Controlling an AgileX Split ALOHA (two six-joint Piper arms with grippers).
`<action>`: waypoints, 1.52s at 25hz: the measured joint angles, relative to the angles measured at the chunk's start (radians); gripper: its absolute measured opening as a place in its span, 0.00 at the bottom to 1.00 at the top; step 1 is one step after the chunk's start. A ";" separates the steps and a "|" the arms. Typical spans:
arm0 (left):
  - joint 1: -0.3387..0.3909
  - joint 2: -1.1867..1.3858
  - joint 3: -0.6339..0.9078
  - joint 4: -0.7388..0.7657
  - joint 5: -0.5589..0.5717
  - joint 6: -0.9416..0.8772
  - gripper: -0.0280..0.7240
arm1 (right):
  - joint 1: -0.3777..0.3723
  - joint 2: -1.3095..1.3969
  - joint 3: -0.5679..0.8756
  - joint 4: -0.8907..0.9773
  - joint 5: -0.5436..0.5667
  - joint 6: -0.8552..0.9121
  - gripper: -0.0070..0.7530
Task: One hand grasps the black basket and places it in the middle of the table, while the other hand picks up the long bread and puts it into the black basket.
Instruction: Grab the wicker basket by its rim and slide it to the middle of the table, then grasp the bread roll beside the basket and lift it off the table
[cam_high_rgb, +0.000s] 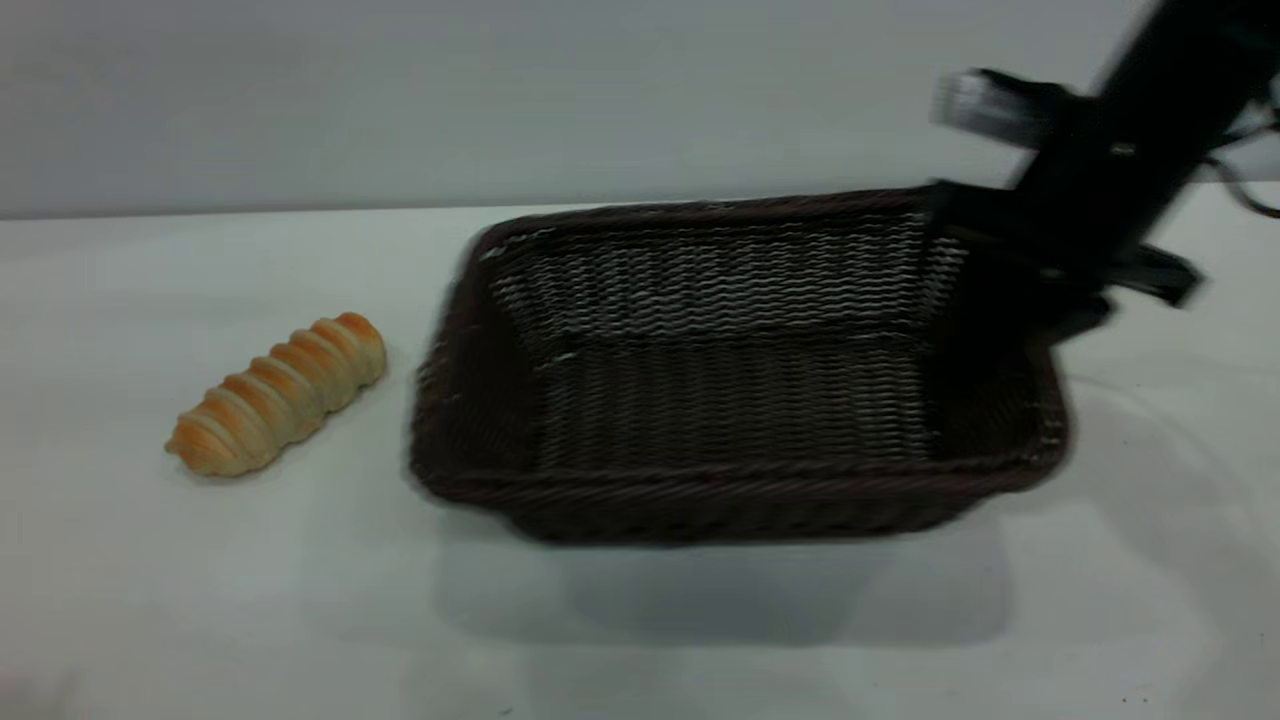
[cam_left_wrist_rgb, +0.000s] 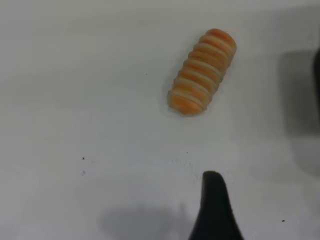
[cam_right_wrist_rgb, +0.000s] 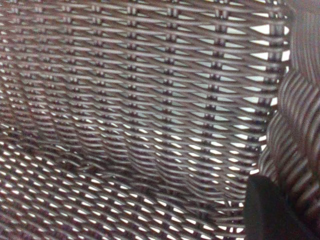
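Observation:
The black basket (cam_high_rgb: 730, 370) is at the middle of the table (cam_high_rgb: 200, 600), slightly blurred, with its shadow spread in front of it. My right gripper (cam_high_rgb: 1010, 270) is shut on its far right rim; in the right wrist view one finger (cam_right_wrist_rgb: 272, 210) sits inside the woven wall (cam_right_wrist_rgb: 140, 100), next to the braided rim (cam_right_wrist_rgb: 300, 125). The long bread (cam_high_rgb: 280, 395) lies on the table to the left of the basket, apart from it. In the left wrist view the bread (cam_left_wrist_rgb: 202, 72) lies ahead of my left gripper (cam_left_wrist_rgb: 245, 205), which is open and empty above the table; one finger (cam_left_wrist_rgb: 215, 210) shows.
White tabletop surrounds the bread and lies in front of the basket. The right arm (cam_high_rgb: 1130, 150) slants down from the top right corner. A dark shape (cam_left_wrist_rgb: 305, 100) at the edge of the left wrist view is the basket's side or its shadow.

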 joint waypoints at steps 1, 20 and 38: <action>0.000 0.000 0.000 0.000 0.000 0.000 0.79 | 0.020 0.027 -0.046 0.000 0.010 0.002 0.13; 0.000 0.193 0.033 -0.014 -0.050 0.002 0.79 | 0.045 0.173 -0.205 -0.020 -0.046 0.022 0.46; 0.000 0.920 -0.367 -0.015 -0.138 0.117 0.79 | 0.045 -0.517 -0.013 -0.211 0.333 -0.078 0.61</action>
